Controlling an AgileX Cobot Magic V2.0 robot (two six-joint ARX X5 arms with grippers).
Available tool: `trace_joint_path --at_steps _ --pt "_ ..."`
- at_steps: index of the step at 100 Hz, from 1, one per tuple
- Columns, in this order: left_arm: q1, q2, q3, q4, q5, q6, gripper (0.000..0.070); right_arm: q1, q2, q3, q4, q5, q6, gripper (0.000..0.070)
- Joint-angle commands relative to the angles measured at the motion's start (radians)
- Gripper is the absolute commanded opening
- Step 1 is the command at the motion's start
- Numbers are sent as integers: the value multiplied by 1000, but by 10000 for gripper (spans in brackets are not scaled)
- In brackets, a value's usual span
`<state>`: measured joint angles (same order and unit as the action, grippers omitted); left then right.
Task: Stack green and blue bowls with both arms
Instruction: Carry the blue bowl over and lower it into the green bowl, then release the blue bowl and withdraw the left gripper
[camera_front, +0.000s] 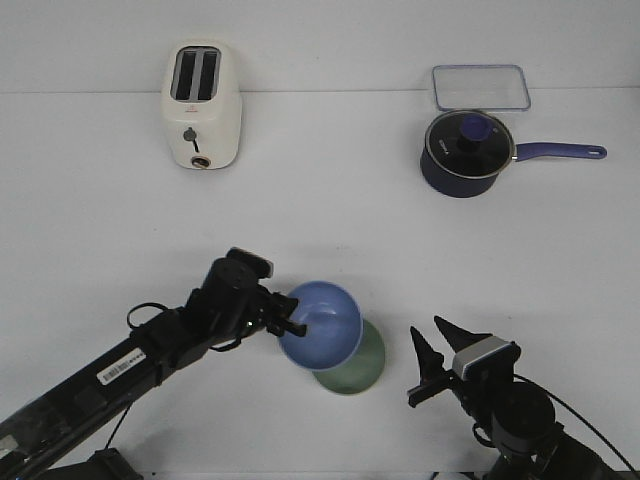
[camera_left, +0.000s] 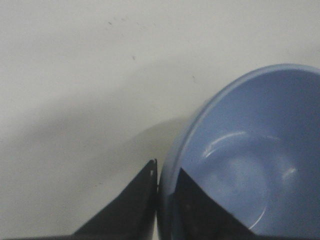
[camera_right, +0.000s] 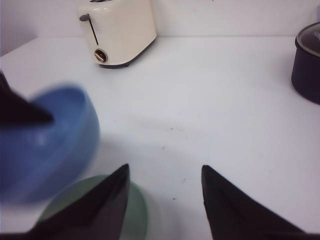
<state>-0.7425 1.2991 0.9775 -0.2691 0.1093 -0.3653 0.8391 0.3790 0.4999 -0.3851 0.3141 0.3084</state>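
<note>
My left gripper (camera_front: 293, 318) is shut on the near-left rim of the blue bowl (camera_front: 322, 325), one finger inside and one outside, as the left wrist view (camera_left: 167, 172) shows. It holds the bowl tilted in the air over the green bowl (camera_front: 362, 370), which sits on the table and is partly hidden under it. In the right wrist view the blue bowl (camera_right: 47, 145) is blurred above the green bowl (camera_right: 135, 220). My right gripper (camera_front: 436, 352) is open and empty, just right of the green bowl.
A cream toaster (camera_front: 201, 105) stands at the back left. A dark navy lidded saucepan (camera_front: 466, 153) with a blue handle stands at the back right, behind it a clear flat container (camera_front: 480, 87).
</note>
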Motion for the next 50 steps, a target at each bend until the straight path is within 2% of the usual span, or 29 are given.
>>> trace_joint_path --at_steps 1,28,32,42,45,50 --pt "-45 32 13 41 -16 -49 9 10 2 4 5 1 -18 294" --pt "-121 123 13 89 -16 -74 29 10 2 4 -6 1 -18 295" --pt "-125 129 13 89 -16 -74 83 10 2 4 -9 1 -18 295" --pt "-132 130 13 95 -16 -73 313 10 2 4 -15 1 -18 295" --pt "-132 129 13 98 -16 -69 350 10 2 4 -16 1 -18 295" --pt "-132 123 13 99 -17 -64 353 10 2 4 -16 1 -18 295"
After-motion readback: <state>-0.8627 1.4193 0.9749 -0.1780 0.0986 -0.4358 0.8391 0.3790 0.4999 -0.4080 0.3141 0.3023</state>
